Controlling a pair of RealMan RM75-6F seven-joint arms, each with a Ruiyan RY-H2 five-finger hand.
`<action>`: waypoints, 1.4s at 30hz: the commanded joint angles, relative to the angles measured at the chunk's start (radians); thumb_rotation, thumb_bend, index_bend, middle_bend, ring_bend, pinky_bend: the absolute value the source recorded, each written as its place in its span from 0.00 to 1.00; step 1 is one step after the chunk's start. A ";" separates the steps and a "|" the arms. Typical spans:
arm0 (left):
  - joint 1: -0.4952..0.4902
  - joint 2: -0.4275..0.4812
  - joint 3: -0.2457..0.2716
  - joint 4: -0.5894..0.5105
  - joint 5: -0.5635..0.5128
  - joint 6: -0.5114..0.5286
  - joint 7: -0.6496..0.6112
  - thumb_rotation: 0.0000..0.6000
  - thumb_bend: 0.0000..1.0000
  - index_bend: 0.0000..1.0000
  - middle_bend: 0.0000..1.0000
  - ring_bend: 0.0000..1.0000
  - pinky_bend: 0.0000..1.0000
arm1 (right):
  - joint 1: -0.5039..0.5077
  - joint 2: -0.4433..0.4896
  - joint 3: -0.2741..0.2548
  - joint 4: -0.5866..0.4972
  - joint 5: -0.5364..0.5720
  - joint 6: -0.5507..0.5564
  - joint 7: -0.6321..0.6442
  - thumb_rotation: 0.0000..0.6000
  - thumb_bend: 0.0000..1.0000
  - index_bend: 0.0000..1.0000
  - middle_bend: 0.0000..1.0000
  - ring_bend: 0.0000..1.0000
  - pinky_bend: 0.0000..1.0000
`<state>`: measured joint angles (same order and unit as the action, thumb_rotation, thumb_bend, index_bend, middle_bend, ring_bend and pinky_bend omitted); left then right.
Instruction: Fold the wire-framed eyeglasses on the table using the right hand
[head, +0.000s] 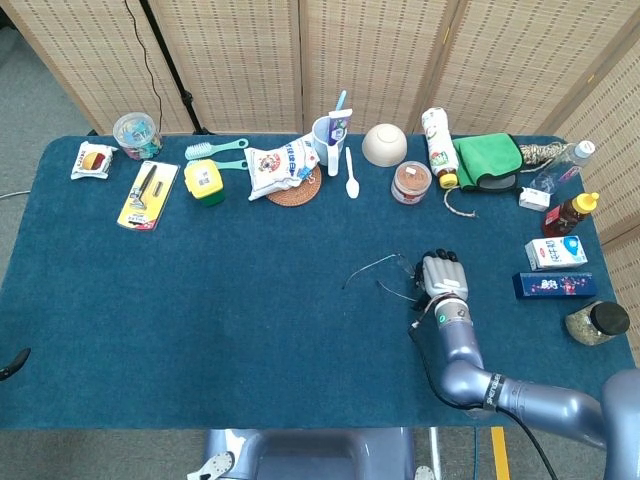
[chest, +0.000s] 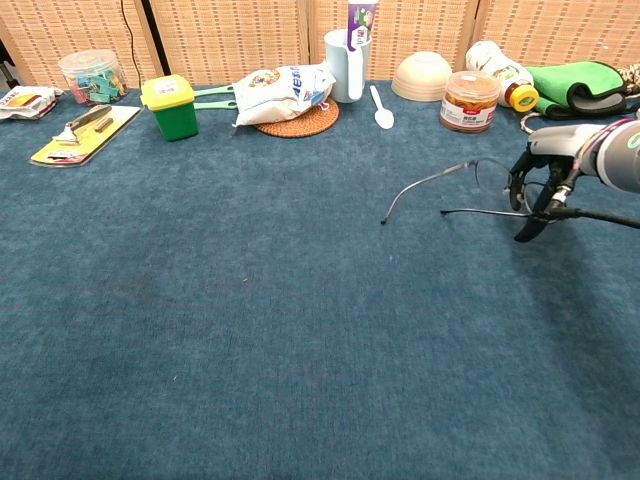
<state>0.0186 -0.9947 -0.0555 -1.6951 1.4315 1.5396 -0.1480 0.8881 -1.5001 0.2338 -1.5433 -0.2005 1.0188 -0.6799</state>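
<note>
Glasses pinched at the front in your right hand, both temples still splayed out left over the bench; left hand out of frame.

Open blue table left of the eyeglasses, cartons right, jar and bowl behind

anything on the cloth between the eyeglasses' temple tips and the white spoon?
Nothing. In the chest view, only bare blue tablecloth runs from the white spoon to the eyeglasses, whose lens end sits at the right hand; the head view agrees.
</note>
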 joint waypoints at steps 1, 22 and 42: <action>0.001 0.000 0.000 0.000 0.000 0.000 0.000 0.81 0.19 0.16 0.04 0.03 0.00 | -0.004 0.005 -0.005 0.002 -0.001 -0.006 0.003 1.00 0.14 0.48 0.13 0.01 0.00; 0.002 0.007 0.006 0.005 0.013 -0.004 -0.036 0.81 0.19 0.16 0.04 0.03 0.00 | -0.010 -0.014 -0.006 -0.013 -0.018 0.066 0.003 1.00 0.14 0.30 0.05 0.00 0.00; 0.008 0.007 0.010 0.020 0.016 -0.003 -0.062 0.81 0.19 0.16 0.04 0.03 0.00 | -0.012 -0.080 0.010 0.031 -0.050 0.134 -0.044 1.00 0.16 0.40 0.07 0.00 0.00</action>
<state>0.0262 -0.9874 -0.0454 -1.6746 1.4470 1.5369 -0.2095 0.8766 -1.5784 0.2423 -1.5136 -0.2514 1.1526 -0.7219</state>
